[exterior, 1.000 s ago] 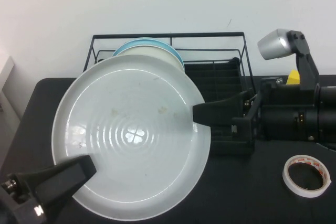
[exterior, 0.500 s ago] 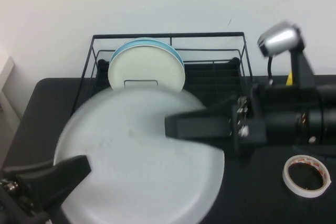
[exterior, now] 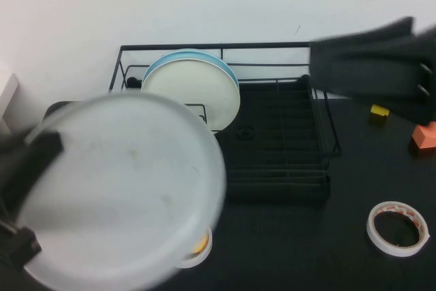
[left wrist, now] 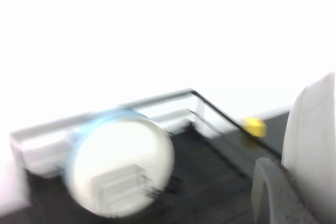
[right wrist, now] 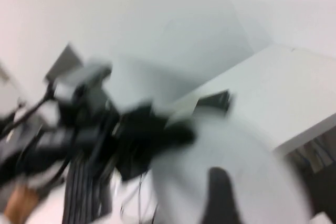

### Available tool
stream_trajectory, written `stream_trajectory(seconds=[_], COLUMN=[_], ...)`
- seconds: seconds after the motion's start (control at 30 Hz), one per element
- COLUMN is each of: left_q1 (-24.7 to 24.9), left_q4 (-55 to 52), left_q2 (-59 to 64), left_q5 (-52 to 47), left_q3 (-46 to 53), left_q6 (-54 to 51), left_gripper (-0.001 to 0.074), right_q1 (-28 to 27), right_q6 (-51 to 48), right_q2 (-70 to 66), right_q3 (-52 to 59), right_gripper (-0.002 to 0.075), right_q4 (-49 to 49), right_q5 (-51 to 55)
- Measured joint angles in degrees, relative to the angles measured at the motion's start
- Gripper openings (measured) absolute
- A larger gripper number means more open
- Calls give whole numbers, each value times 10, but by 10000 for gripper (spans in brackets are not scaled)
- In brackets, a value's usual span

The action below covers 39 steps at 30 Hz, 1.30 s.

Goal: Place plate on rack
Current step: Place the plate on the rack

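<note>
Left gripper (exterior: 27, 168) carries the plate (exterior: 122, 189) toward the rack (exterior: 286, 141).
Its fingers grip the rim; right gripper (exterior: 368, 66) hangs above the rack, fingers unclear. Tilt the plate upright, slot beside the cream plate (exterior: 194, 93).

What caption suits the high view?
Left tool holds round light-grey plate before black wire rack with cream-white plate; right tool raised above rack.

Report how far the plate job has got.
Done: the cream-white plate and light blue plate stand in the rack. In hand: the left gripper holds the grey plate in the air, short of the rack's front left. The right gripper is raised at the rack's right rear. Left: slotting that plate in.
</note>
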State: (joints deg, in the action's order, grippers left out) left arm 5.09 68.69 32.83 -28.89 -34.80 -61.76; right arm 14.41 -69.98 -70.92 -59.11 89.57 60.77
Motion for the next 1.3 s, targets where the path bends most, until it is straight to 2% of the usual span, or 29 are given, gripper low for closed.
stream_trajectory(seconds=[0.1, 0.2, 0.3, 0.4, 0.47, 0.63, 1.0, 1.3], left_q1=[0, 0, 0, 0, 0, 0, 0, 0], left_q4=[22, 122, 236, 270, 275, 280, 280, 280], left_q2=[12, 40, 80, 131, 165, 265, 479, 614], left_q5=[32, 54, 61, 59, 53, -9, -102, -126], left_q3=[-13, -24, -35, -50, -64, -120, -269, -359], left_q6=[-110, -288, -489, -647, -718, -827, -958, -987], left_gripper=[71, 71, 71, 70, 70, 70, 70, 70], right_q1=[-11, -12, -12, -12, -12, -12, -12, -12], right_q6=[0, 1, 28, 61, 78, 78, 50, 41], right_q2=[27, 60, 97, 131, 157, 236, 366, 448], right_q3=[0, 0, -1, 3, 21, 102, 333, 351], right_gripper=[324, 130, 37, 13, 8, 5, 4, 3], right_q4=[-60, -143, -275, -419, -479, -524, -604, -608], right_q5=[52, 77, 90, 94, 95, 45, -32, -70])
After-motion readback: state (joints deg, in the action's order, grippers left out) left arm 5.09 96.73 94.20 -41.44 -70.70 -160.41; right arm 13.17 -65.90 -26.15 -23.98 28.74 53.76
